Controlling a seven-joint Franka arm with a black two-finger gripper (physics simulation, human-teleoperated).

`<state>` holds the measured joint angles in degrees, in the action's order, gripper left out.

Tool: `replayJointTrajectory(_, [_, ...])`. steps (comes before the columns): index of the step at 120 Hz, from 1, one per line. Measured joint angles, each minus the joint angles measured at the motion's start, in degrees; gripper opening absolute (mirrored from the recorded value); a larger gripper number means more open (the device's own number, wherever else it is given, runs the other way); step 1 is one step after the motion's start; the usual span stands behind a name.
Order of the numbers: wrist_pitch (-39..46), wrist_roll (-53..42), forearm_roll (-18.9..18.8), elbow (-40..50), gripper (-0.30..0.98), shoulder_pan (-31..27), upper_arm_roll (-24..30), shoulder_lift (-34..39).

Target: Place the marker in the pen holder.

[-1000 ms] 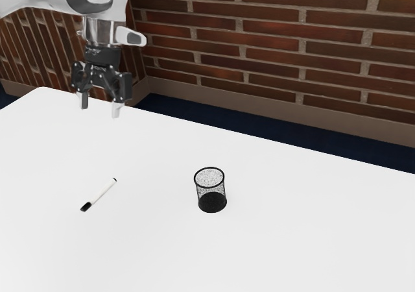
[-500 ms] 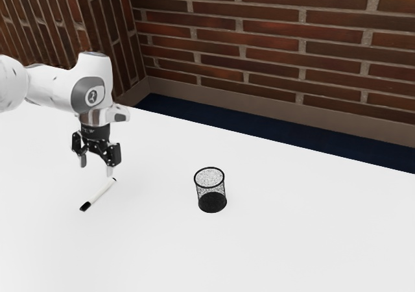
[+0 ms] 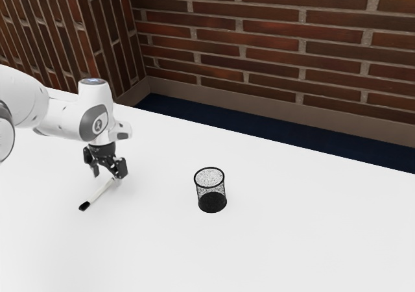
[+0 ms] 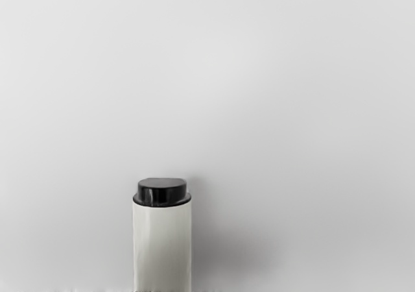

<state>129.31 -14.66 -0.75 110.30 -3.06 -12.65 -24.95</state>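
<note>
And here's the gripper point(image 3: 107, 175), low over the left side of the exterior frame, fingers standing wide apart, nothing clamped between them. Right beneath is the marker point(image 3: 99, 193), lying slantwise on the white table point(image 3: 292, 246), its black cap point(image 3: 84, 206) toward the lower left of the frame and its other end up by the fingers. Over to the wrist view: the small black end plug point(image 4: 162, 192) stands out sharp, the pale barrel running in toward the hand. So this looks like the reach for the grasp, early in the job, and here's how to play it! Ease straight down, one finger on each side of the barrel, pads square across its length, and low enough to catch the round body below its widest part without jamming the tips into the tabletop. Whether the fingers touch it, I can't tell. The grip looks set for the plug end, so a bite too near the tip could let the marker swing or squirt out; a touch more barrel would be safer. Close gently, check it's firm, then lift. Waiting near the middle of the frame, upright and well apart, the mesh pen holder point(image 3: 211, 192); the marker will need tipping upright above that rim.
</note>
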Motion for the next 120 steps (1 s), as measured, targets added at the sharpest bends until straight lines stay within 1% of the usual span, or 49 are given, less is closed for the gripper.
replayJointTrajectory(25, [0.4,-2.3,0.6,2.2,0.64,0.0,-1.1,0.8])
replayJointTrajectory(60, [0.8,-4.4,0.6,2.2,0.41,-0.1,-1.4,0.0])
replayJointTrajectory(120, [1.1,-6.4,0.9,2.0,0.2,-0.3,-1.5,-0.9])
